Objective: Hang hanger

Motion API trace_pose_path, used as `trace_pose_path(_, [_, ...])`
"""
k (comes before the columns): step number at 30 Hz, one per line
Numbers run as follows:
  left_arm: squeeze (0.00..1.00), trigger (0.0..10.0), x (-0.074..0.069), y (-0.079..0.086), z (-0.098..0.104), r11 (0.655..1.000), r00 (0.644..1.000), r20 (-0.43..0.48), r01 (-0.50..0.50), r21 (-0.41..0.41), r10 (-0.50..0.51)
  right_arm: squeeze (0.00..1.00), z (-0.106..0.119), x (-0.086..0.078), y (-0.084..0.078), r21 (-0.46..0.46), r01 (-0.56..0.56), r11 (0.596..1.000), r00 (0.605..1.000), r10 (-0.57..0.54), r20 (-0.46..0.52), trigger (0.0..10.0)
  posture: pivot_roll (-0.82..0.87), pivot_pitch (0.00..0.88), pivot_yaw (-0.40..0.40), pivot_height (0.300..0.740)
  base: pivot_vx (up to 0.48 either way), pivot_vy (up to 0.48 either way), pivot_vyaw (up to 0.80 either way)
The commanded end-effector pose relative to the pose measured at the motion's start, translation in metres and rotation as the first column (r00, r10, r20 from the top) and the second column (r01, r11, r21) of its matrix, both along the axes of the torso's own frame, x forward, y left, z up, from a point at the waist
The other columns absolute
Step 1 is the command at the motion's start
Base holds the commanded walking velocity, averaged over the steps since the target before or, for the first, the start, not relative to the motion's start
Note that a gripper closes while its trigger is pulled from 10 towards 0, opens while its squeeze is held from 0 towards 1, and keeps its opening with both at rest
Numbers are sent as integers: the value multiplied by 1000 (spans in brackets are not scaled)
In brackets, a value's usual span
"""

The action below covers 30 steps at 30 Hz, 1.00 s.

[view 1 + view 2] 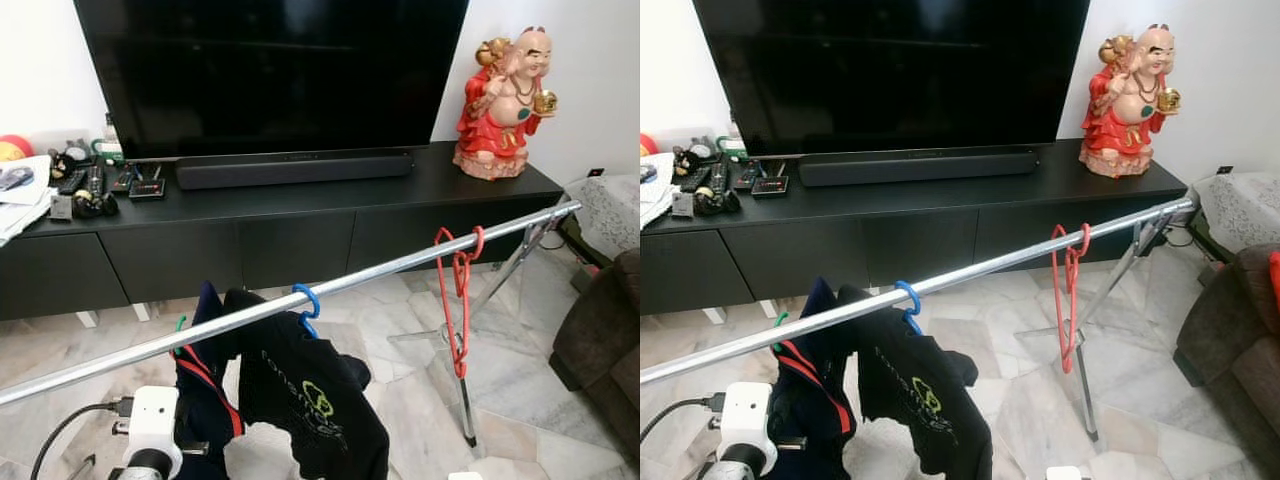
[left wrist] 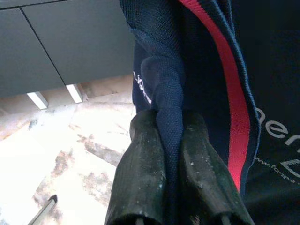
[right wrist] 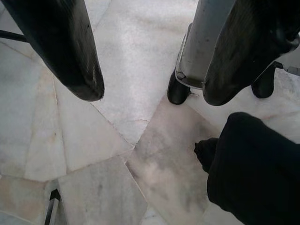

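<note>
Left wrist view: navy shirt point(image 2: 187, 70) is pinched between closed left gripper point(image 2: 171, 140) jaws, not yet hung on rail point(image 1: 380, 270) by green hanger point(image 1: 180, 325). Right gripper point(image 3: 150, 89) is held agape, empty. Release is judged next.

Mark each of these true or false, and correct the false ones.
1. The left hand pinches navy fabric of the navy garment. True.
2. The red hangers carry a shirt. False: they hang bare on the metal rail.
3. The right hand is shut on a hanger. False: it is open above the marble floor.
4. A blue hook sits over the rail. True.
5. The figurine stands on the floor. False: on the black cabinet.
</note>
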State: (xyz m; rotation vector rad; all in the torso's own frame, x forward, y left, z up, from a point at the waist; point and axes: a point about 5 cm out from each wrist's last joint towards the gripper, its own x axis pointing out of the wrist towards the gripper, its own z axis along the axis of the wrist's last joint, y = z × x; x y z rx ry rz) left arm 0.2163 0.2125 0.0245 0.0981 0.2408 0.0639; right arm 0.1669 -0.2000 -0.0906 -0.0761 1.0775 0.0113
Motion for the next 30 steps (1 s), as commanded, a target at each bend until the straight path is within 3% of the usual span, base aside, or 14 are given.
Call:
trace_pose_path(1, [0,10000,3,-2,8,1000,999,37,14,0,-14,0,1,2,0,2,5,1000,1000,-5,8,10000,129,0,-22,740,0,0,0])
trace_pose_path(9, [0,10000,3,-1,14,1000,997,73,8,-2,-8,0,1,3,1,-1,29,1000,999,-29,18,10000,135,0,-21,740,0,0,0])
trace_pose_path(30, [0,10000,-3,-2,15,1000,997,74,6,9,-6,0,0,0,-3,-24,45,999,999,-45,24,10000,141,0,-28,740,-286,0,0])
